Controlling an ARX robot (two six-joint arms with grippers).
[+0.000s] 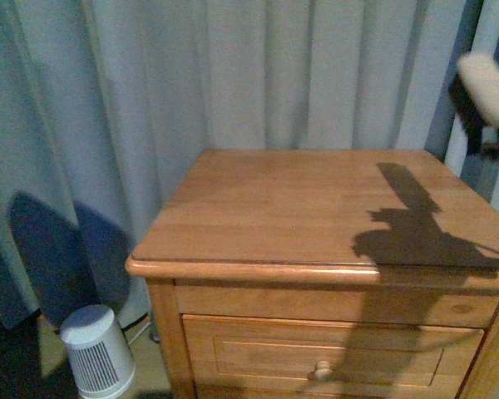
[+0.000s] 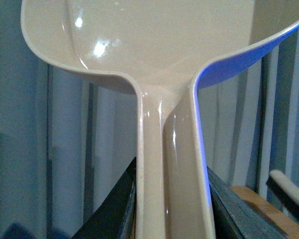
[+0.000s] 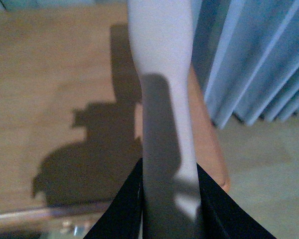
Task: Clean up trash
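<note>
Curtained corner, one wooden worktop (image 1: pixel 299 208), two tools gripped.
Left fingers (image 2: pixel 117 209) pinch the handle of one dustpan (image 2: pixel 154 50); right fingers (image 3: pixel 123 209) pinch the handle of one brush (image 3: pixel 162 99), near the worktop's right edge. Below sit one drawer (image 1: pixel 333 353) with one knob (image 1: pixel 322 368) and one white heater (image 1: pixel 96 349) on the floor (image 1: pixel 143 374). Where the trash lies cannot be told.
</note>
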